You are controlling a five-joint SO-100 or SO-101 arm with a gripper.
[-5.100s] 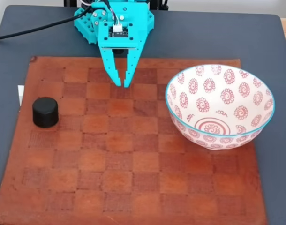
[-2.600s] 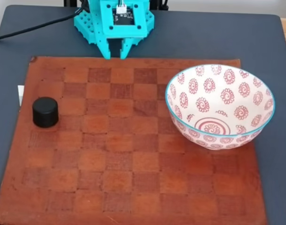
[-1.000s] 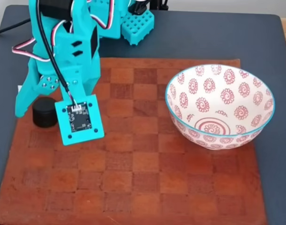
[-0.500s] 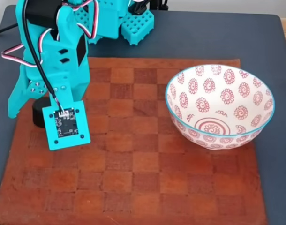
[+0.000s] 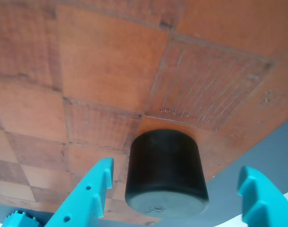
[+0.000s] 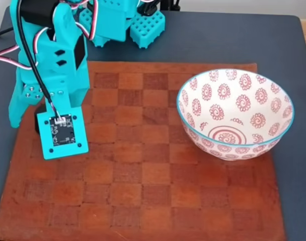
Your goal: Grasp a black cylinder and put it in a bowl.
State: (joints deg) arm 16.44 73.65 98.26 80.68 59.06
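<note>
Gripper [image 5: 174, 201] spread wide in the wrist view, two teal fingers [image 5: 89, 196], one on each side of the one black cylinder [image 5: 165, 175], with gaps showing on both sides, so not touching it. Cylinder standing on the brown checker mat [image 5: 101, 71], close to the mat's edge, with dark grey table [image 5: 271, 151] just past it. In the fixed view, going left to right: first one teal arm [image 6: 52, 65] reaching down over the left side of the mat [image 6: 143, 191], with a flat square plate holding a small black board [image 6: 61, 129] at its low end; just a sliver of the black cylinder [image 6: 38, 123] peeking out behind the arm, near the mat's left edge. Then lots of bare squares. Then one big white bowl [image 6: 236, 113] with red swirls and a thin teal rim on the right side of the mat, well apart from the cylinder, nothing inside.
</note>
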